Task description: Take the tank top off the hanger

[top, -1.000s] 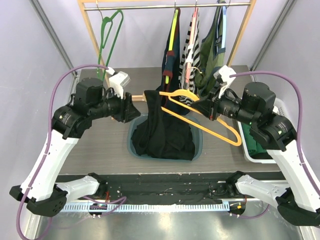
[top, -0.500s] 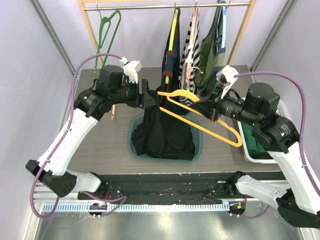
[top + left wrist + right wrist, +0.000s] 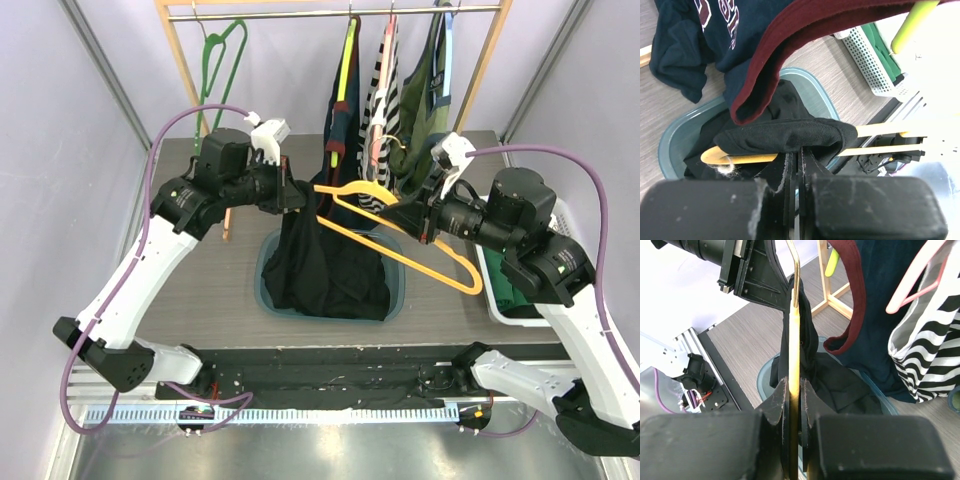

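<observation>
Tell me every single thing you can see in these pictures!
tank top: one, black, draped on the yellow hanger, hanging into the bin
yellow hanger: one, yellow, above the bin
bin: one, teal, mid table
table: one, grey wood
rack: one, wooden, far side
green hanger: one, green, bare, on the rack
navy top: one, navy, on the rack
striped top: one, black and white, on the rack
olive top: one, olive, on the rack
basket: one, white, right table edge
left gripper: one, black, shut on the tank top
right gripper: one, black, shut on the yellow hanger
</observation>
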Tool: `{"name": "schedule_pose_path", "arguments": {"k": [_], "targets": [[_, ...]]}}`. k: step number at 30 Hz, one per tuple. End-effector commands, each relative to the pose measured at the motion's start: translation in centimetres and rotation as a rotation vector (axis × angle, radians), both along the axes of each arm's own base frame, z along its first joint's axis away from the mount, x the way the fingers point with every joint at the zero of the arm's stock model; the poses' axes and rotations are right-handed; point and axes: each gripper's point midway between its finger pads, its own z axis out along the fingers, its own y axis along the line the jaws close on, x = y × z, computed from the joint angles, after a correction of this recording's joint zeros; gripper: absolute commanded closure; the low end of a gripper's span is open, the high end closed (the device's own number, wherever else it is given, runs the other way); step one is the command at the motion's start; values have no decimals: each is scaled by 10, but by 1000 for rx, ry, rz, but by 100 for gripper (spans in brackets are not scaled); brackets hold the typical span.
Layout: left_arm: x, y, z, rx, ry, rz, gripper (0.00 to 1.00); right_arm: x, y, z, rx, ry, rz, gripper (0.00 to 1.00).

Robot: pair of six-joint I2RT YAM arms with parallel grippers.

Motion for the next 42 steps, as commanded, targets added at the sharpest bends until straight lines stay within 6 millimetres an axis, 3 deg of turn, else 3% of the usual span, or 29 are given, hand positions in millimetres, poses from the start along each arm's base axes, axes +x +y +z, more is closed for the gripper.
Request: {"name": "schedule_pose_path", "arguments": {"k": [1,6,9,13,16,20,25,29,34,35,36,38,39,42], "targets": [[-3,2,43,-37,-143,-28,100,-5,-9,20,32,-89,-24,99],[0,24,92,-46,-283,19,100,-13,-26,8,-4,-70,-78,99],[9,38,106,-17,-348,76,100,-29,-37,8,1,-71,-85,99],[26,46,101,30,-357,145,100,-62,-52,19,45,-86,-58,99],[27,35,94,10,-323,105,100,-88,-70,37,84,-140,-63,99],[-10,-8,102,-114,-270,-166,100,-105,-96,59,125,-223,-135,99],[-28,-28,86,-111,-235,-296,100,-107,-119,81,131,-280,-237,99],[-48,-47,56,-80,-163,-401,100,-107,-136,102,181,-335,-319,99],[-75,-59,29,-46,-98,-518,100,-88,-156,100,196,-337,-475,99],[-79,-58,16,-23,-74,-529,99,-86,-157,100,197,-339,-491,99],[-85,-59,9,-14,-60,-544,86,-84,-157,98,192,-335,-492,99],[-95,-56,-5,0,-28,-574,46,-79,-152,92,175,-323,-484,99],[-98,-56,-6,10,-44,-596,1,-76,-148,90,166,-318,-475,99],[-95,-49,6,42,-121,-605,0,-71,-133,84,141,-296,-417,99]]}}
